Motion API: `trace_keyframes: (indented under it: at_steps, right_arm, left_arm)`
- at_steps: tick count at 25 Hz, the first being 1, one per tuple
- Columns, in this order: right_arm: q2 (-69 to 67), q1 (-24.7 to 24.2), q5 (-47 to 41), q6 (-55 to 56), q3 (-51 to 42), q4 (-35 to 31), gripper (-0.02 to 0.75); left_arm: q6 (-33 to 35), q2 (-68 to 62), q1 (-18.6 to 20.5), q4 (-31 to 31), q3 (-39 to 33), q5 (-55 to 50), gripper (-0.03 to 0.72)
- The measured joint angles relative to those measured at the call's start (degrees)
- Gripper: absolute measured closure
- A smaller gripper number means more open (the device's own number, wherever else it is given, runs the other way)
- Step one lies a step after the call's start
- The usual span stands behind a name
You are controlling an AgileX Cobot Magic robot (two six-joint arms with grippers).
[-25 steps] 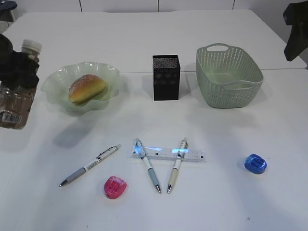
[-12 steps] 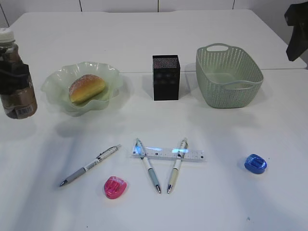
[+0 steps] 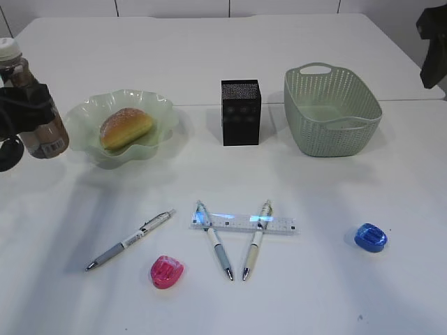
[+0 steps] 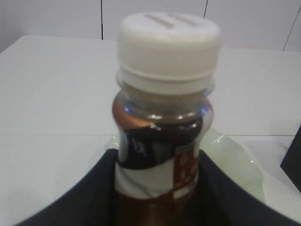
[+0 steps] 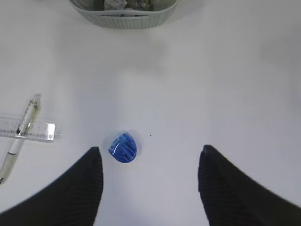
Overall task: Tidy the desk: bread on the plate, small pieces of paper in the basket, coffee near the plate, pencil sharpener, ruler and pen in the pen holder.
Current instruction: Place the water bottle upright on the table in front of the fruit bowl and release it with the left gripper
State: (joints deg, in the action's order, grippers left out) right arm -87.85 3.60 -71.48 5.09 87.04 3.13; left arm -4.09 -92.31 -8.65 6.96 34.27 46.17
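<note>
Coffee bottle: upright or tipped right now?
Nearly upright, leaning slightly. The coffee bottle has its white cap on top, left claw closed round its body, beside the plate. Whether it touches the desk: no, it is held clear.

The golden-brown oval bun with white sugar dusting (image 3: 126,128) sits in a pale green see-through glass dish with a wavy rim (image 3: 160,112). The clear plastic bottle of brown coffee (image 4: 162,141) has a white cap and a brown-and-white label. The black square box (image 3: 241,112) is speckled up top, and the woven-look plastic basket (image 3: 332,112) is sage green. One small plastic sharpener is pink (image 3: 166,271), the other blue (image 5: 123,148).
</note>
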Motion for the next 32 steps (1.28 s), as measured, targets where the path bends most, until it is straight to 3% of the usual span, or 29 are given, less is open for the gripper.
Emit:
trace_keyframes:
  at_steps: [18, 32]
  right_arm:
    - [0.0, 0.0, 0.0, 0.0, 0.0, 0.81, 0.239]
    - [0.0, 0.0, 0.0, 0.0, 0.0, 0.9, 0.239]
  left_arm:
    - [-0.58, -16.88, 0.0, -1.25, 0.0, 15.95, 0.38]
    - [-0.58, -22.9, 0.0, -3.23, 0.25, 18.33, 0.37]
